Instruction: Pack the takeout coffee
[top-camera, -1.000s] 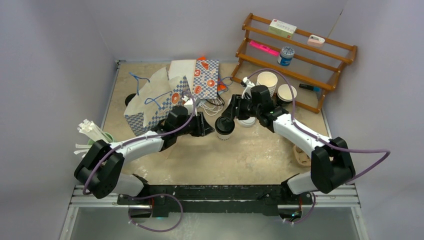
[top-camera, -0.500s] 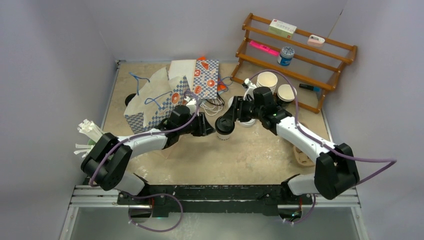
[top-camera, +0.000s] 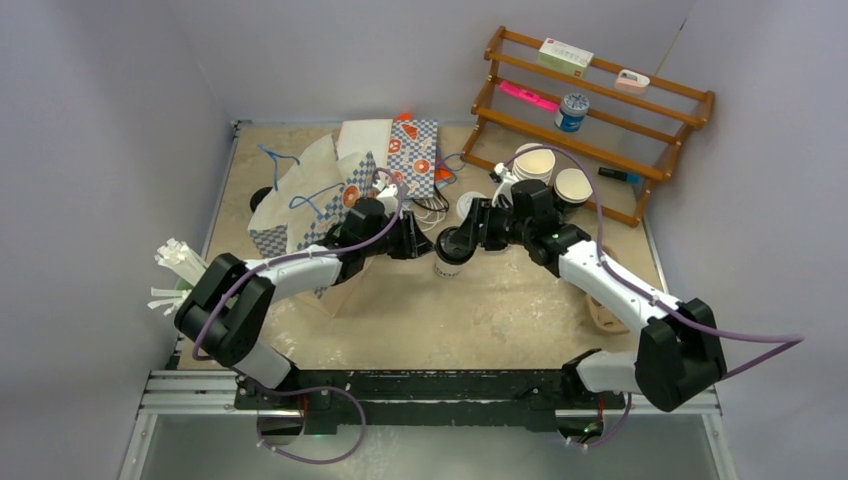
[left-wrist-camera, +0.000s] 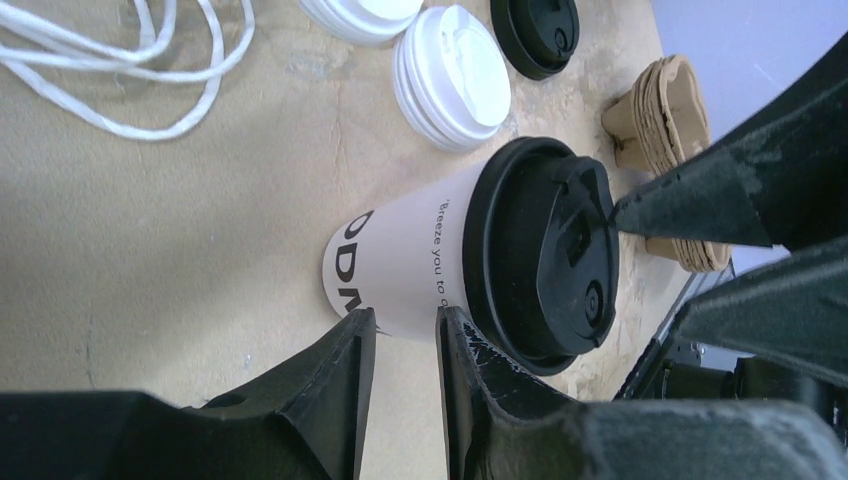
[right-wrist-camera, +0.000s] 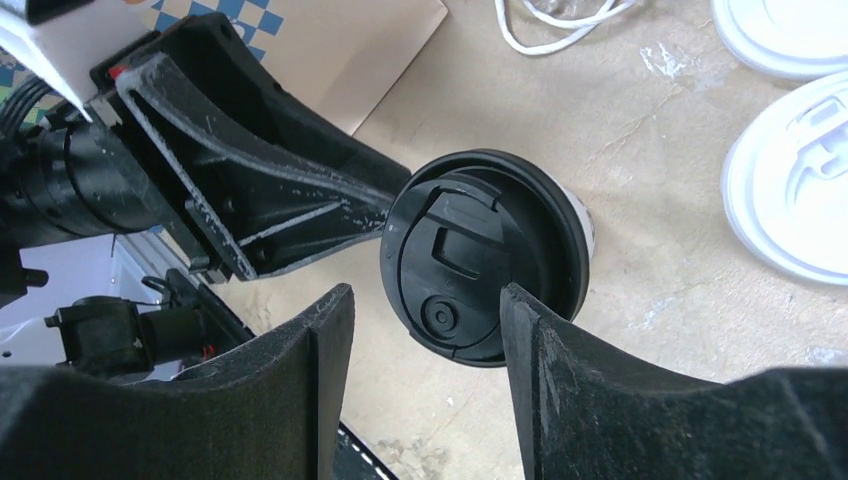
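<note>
The right gripper (right-wrist-camera: 425, 297) has eased closer, jaws apart astride the takeout coffee (left-wrist-camera: 420, 265), with the left gripper (left-wrist-camera: 405, 322) nearly together and empty beside it, so pickup looks near.

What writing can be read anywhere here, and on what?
"ODM": big black letters on the cup, possibly cut off.
"Breeze you to": small print on the same cup, the rest hidden.
Labels on the box and jar on the rack: too small to read.
</note>
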